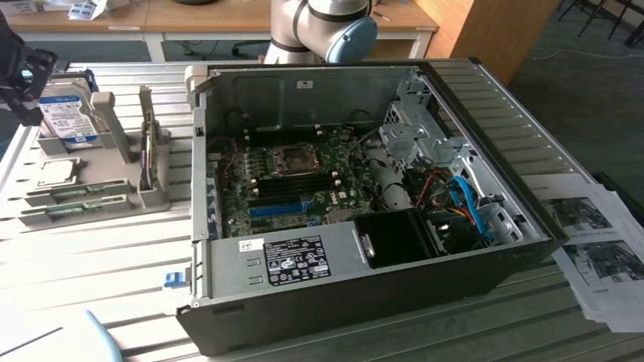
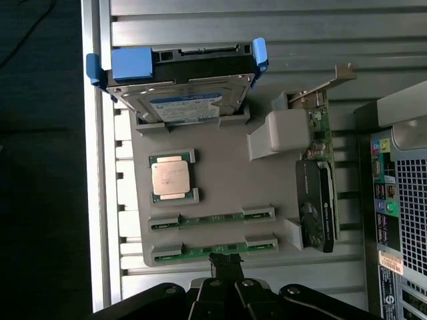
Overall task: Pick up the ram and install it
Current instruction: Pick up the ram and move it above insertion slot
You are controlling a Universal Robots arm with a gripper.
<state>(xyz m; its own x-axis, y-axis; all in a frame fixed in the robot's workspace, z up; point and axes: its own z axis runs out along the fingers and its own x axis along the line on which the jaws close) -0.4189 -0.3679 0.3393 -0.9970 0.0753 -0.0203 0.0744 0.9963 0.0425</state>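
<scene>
Your pincer (image 2: 227,261), clenched on nothing as far as can be judged, hangs with its tips over the middle of the nearer ram (image 2: 200,251). That stick sits in its slot in the grey holder (image 2: 220,160) on the desk (image 2: 233,27). Its long axis runs crosswise to the tips, reaching out on both sides of them. A second ram (image 2: 210,218) lies parallel just beyond. Past that come one processor (image 2: 171,177), then one hard drive (image 2: 183,100) farthest off. One graphics card (image 2: 315,213) stands off to one side, between the rams and the one computer case (image 2: 400,200). Two rams, both seated in the holder.
</scene>
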